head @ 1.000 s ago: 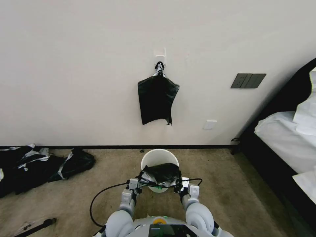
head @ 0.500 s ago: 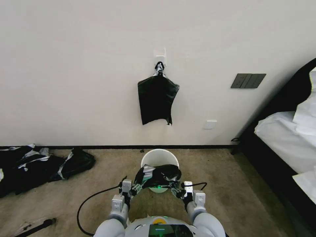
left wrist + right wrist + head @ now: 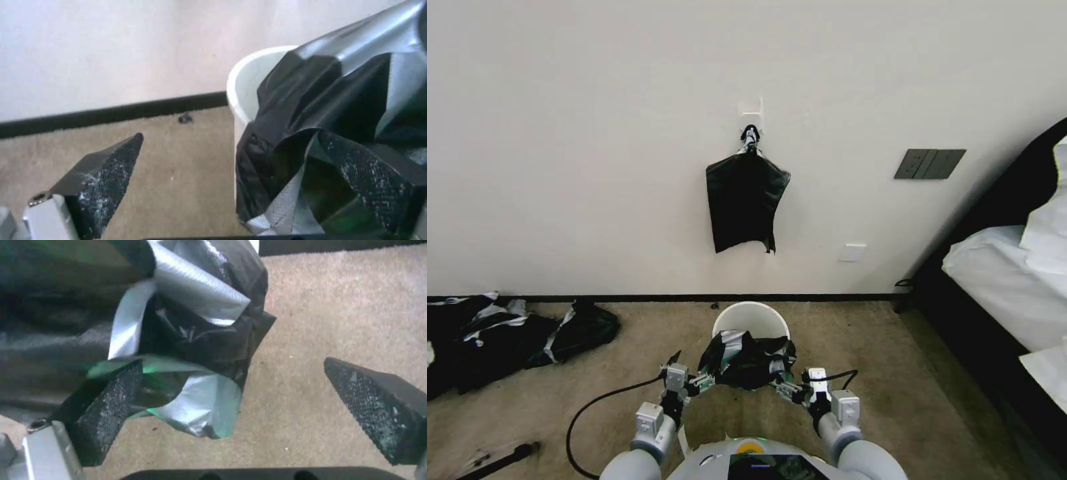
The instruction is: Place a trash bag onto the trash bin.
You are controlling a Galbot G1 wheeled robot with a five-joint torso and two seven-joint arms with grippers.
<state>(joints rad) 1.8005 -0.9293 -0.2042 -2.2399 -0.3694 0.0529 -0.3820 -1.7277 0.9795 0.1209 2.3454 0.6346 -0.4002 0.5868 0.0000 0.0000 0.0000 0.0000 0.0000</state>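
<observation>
Wall [image 3: 594,133]: pale, far side of the scene, with a black skirting strip where it meets the floor.
Floor [image 3: 894,387]: beige carpet, carrying the bin.
Bed [image 3: 1014,280]: white bedding on a dark frame, far right.
Black sacks [image 3: 507,333]: a heap with white-grey bands, on the floor at far left by the wall.
Hanging bundle [image 3: 746,207]: flat black bags pinned to the wall above the bin, well apart from it.
Trash bin [image 3: 740,317]: cream-white round bucket standing upright on the floor near the wall, straight ahead of the robot; its far rim is bare, its near side is covered by the bag.
Trash bag [image 3: 746,360]: glossy black film with silvery folds, crumpled and draped over the near rim and near wall of the bin, stretched between the two pincers.
Left pincer [image 3: 697,381]: just left of the bin's near side; fingers spread wide, one finger [image 3: 104,180] free over the carpet, the other inside the bag's open edge.
Right pincer [image 3: 784,387]: just right of the bin's near side; fingers spread wide, one finger [image 3: 106,403] tucked into the bag's mouth, the other clear of it over the carpet.
Cable [image 3: 600,407]: black, looping in the air from the left gripper, left of the left arm.
</observation>
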